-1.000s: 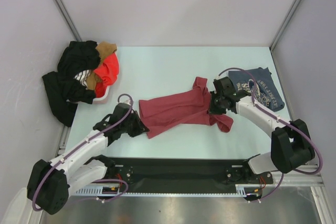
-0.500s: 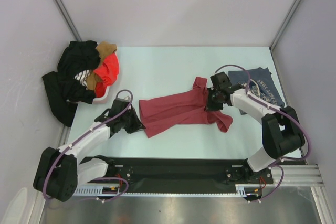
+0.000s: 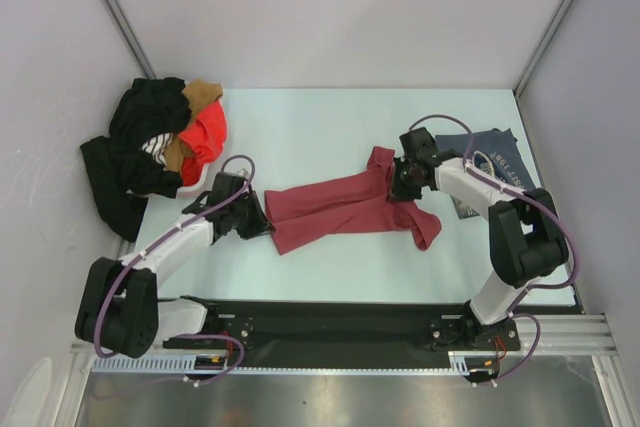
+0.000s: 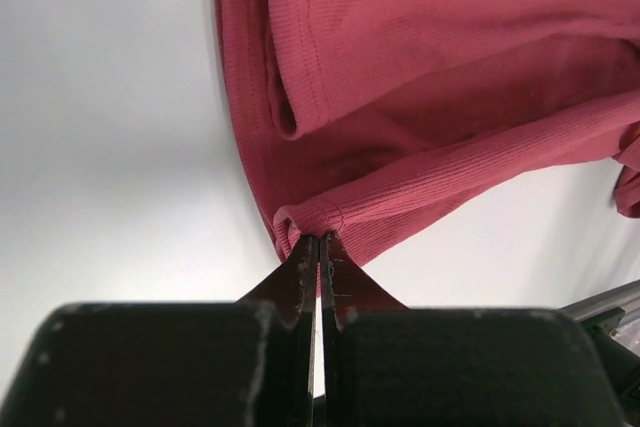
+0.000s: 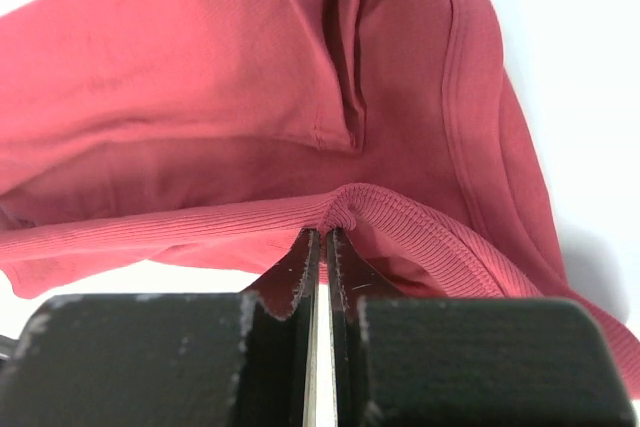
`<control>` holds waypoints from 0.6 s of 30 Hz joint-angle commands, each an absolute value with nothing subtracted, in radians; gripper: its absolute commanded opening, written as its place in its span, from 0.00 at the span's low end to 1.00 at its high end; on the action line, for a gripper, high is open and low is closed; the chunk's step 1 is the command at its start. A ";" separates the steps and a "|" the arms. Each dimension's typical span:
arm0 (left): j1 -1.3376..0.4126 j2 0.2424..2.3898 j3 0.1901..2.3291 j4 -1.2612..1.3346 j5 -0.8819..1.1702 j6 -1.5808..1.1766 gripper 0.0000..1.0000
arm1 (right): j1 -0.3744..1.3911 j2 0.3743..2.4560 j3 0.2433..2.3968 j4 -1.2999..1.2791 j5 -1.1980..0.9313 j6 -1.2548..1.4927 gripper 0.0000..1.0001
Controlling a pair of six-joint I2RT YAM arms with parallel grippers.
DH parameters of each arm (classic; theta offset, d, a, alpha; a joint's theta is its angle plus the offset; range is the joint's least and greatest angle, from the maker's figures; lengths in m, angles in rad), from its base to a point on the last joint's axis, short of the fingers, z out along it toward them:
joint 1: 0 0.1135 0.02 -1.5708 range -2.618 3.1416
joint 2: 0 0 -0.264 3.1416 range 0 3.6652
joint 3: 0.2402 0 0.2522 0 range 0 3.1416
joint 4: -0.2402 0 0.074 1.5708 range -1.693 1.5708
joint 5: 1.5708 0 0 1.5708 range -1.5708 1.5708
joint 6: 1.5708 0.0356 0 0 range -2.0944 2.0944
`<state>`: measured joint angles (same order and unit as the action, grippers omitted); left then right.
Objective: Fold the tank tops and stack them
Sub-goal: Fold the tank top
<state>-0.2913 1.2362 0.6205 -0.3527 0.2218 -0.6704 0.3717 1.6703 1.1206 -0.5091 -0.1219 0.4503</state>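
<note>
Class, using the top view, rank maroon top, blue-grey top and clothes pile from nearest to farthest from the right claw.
1. Maroon top, gripped in the right claw.
2. Blue-grey top, right edge.
3. Clothes pile, far left.

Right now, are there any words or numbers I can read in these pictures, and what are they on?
On the blue top: pale lettering with a printed picture, too small and blurred to read.
On the red top: no words or numbers, in any view.
On the clothes pile: none that can be seen.
</note>
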 commanded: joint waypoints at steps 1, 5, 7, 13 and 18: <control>-0.267 1.281 0.676 -0.334 0.238 -0.621 0.00 | 0.359 1.690 1.170 -0.488 -0.123 0.442 0.05; -0.261 1.328 0.707 -0.336 0.216 -0.604 0.00 | 0.348 1.723 1.181 -0.480 -0.123 0.443 0.05; -0.258 1.344 0.719 -0.334 0.195 -0.600 0.00 | 0.344 1.735 1.190 -0.476 -0.127 0.448 0.06; -0.245 1.422 0.735 -0.281 0.192 -0.594 0.00 | 0.342 1.796 1.209 -0.446 -0.120 0.463 0.06; -0.244 1.482 0.764 -0.265 0.146 -0.577 0.02 | 0.341 1.838 1.206 -0.422 -0.101 0.479 0.11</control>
<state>-0.2558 1.4601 0.7151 -0.3065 0.1940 -0.6163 0.3481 1.8194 1.1713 -0.4618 -0.1219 0.4641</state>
